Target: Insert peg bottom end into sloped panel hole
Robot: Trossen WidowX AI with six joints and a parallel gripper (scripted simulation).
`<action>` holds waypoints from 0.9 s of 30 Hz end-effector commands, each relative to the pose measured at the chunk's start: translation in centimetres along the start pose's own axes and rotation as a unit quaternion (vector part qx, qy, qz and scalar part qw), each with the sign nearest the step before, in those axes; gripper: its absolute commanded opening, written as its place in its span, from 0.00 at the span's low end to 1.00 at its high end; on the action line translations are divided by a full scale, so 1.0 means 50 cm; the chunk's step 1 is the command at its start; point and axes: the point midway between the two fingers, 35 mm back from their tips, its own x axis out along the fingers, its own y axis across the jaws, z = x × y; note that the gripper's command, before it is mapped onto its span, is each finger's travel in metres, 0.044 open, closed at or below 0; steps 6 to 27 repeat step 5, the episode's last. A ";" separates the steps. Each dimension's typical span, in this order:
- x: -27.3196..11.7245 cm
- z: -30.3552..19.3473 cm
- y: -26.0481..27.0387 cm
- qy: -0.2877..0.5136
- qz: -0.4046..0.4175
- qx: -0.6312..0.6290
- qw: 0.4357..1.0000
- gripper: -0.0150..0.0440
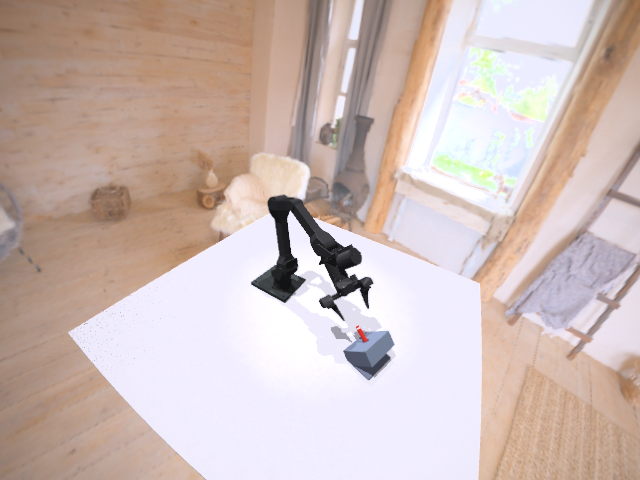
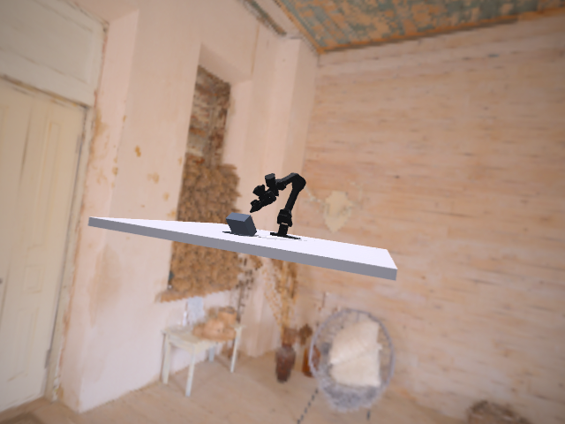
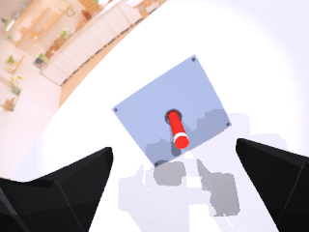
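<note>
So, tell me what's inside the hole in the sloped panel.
The red cylindrical peg with a white band stands in it; its lower end and the hole's bottom are hidden.

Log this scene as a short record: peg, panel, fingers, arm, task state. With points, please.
peg: red [image 1: 361,333] [image 3: 177,128], white band near its free end, standing in the hole
hole: dark-rimmed [image 3: 166,117], in the panel's sloped face
panel: blue-grey [image 1: 368,343] [image 2: 240,223] [image 3: 154,101], a dark dot near each corner
fingers: open [image 1: 355,313] [image 2: 251,210] [image 3: 174,145], nothing between them, clear of the peg
arm: black [image 1: 308,224] [image 2: 292,199], reaching toward the panel
task state: peg in and released; whether it reached the bottom cannot be seen
</note>
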 end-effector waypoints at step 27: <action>-0.018 0.000 0.000 0.000 -0.001 0.002 1.000 1.00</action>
